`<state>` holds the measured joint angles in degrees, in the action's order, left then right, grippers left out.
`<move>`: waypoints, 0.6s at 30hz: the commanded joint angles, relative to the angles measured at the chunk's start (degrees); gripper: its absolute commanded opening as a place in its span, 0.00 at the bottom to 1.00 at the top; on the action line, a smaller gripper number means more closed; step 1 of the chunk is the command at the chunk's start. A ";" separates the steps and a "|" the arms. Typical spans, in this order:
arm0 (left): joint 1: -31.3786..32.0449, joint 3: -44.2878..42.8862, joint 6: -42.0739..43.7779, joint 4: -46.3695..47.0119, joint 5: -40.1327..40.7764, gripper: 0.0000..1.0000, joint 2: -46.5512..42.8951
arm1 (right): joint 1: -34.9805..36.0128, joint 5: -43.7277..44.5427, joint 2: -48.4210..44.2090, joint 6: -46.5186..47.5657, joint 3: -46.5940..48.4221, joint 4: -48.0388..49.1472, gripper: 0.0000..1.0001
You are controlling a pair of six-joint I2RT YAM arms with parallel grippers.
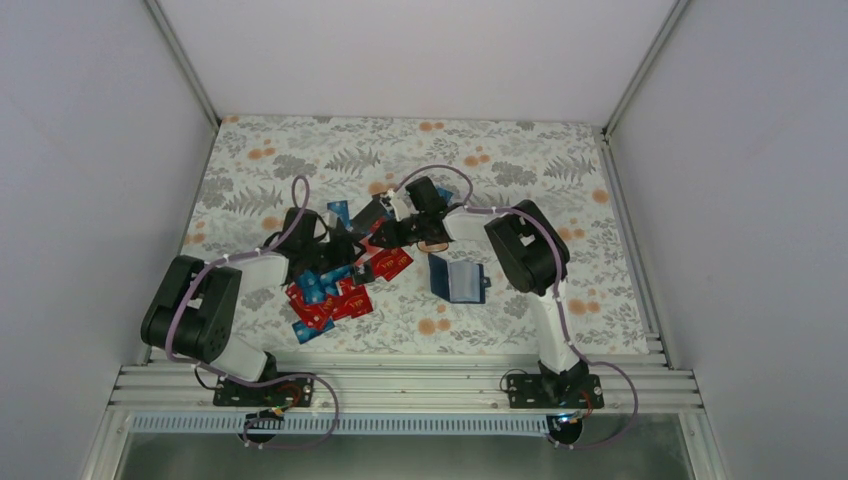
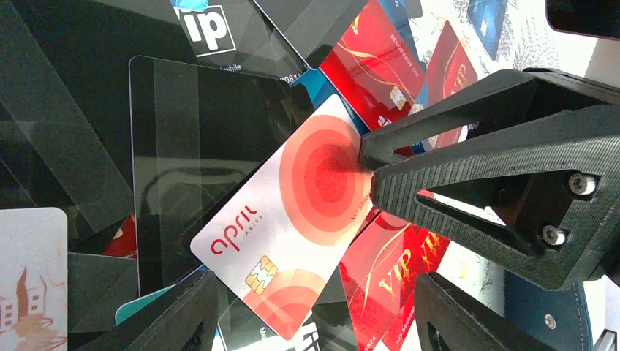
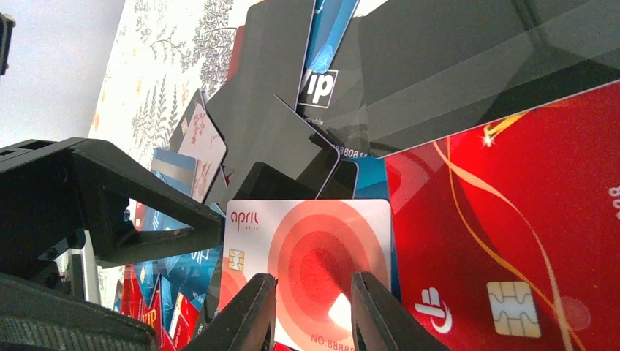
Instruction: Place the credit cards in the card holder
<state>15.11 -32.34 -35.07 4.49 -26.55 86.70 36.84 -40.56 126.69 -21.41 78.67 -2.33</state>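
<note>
The credit cards [image 1: 330, 295] lie in a loose heap of red, blue and black at the table's middle. On top is a white card with red rings [image 2: 292, 219], also plain in the right wrist view [image 3: 314, 241]. My right gripper [image 1: 385, 238] reaches in from the right. Its fingertips [image 2: 368, 164] sit on that card's numbered edge, a narrow gap between them [image 3: 313, 278] and the card's face showing through. My left gripper [image 2: 318, 292] hangs just above the same card, jaws wide and empty. The card holder [image 1: 458, 280] stands open to the right of the heap.
Black cards [image 2: 205, 131] and red VIP cards [image 2: 387, 270] lie under and around the white one. A big red chip card [image 3: 512, 241] lies beside it. The two grippers are very close together over the heap. Floral cloth [image 1: 300, 150] covers the table, with white walls around.
</note>
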 commanded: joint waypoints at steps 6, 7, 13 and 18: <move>-0.34 1.44 0.02 2.12 -1.56 0.68 1.12 | 2.04 2.32 2.29 -0.76 -4.72 -5.51 0.29; -0.37 1.75 -0.74 2.70 -1.90 0.68 1.05 | 2.13 2.28 2.35 -0.81 -4.86 -5.42 0.29; -1.34 5.23 -6.68 11.00 -6.43 0.68 -0.16 | 2.54 2.07 2.79 -1.48 -5.61 -4.76 0.29; -4.34 10.05 -13.09 21.11 -11.05 0.68 -1.19 | 2.71 1.81 2.94 -1.88 -6.18 -4.65 0.29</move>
<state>12.71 -26.22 -41.87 16.51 -32.08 86.54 37.71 -42.19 126.45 -22.68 76.23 1.37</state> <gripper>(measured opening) 0.680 0.288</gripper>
